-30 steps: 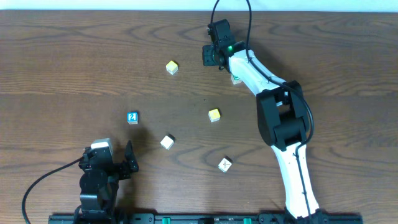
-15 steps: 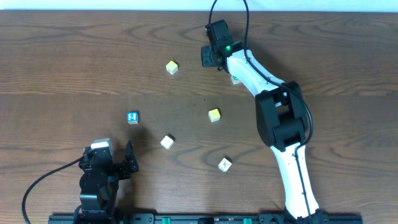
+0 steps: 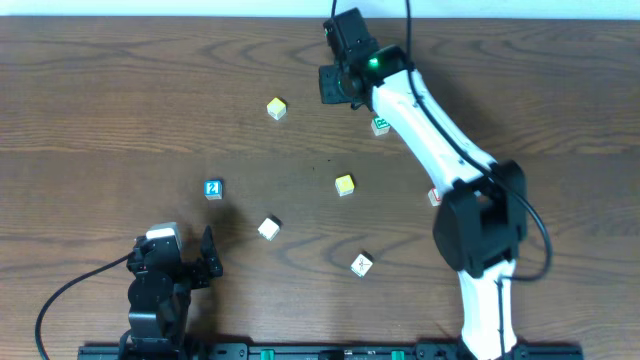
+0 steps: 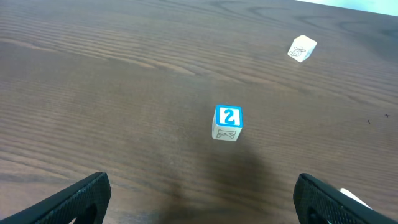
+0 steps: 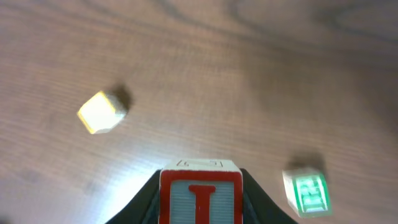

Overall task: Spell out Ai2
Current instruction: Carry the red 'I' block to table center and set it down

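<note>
My right gripper (image 3: 335, 84) is at the far middle of the table, shut on a red-framed block with a red letter I (image 5: 200, 193), and holds it above the wood. Below it in the right wrist view lie a yellow block (image 5: 101, 112) to the left and a green-lettered block (image 5: 306, 191) to the right. The blue "2" block (image 3: 213, 189) lies at the left centre and also shows ahead of my left gripper (image 4: 199, 202) in the left wrist view (image 4: 228, 122). My left gripper (image 3: 205, 256) is open and empty near the front left.
Loose blocks lie around the table: a pale yellow one (image 3: 277, 108) at the back, a green one (image 3: 380, 125), a yellow one (image 3: 345, 184), a white one (image 3: 269, 228), another white one (image 3: 362, 264) and a small red-marked one (image 3: 434, 197) beside the right arm.
My right arm has swung and stretched out, moving its gripper slightly back and left with the I block. A red-marked block by the arm has come into view. The left arm has not moved.
</note>
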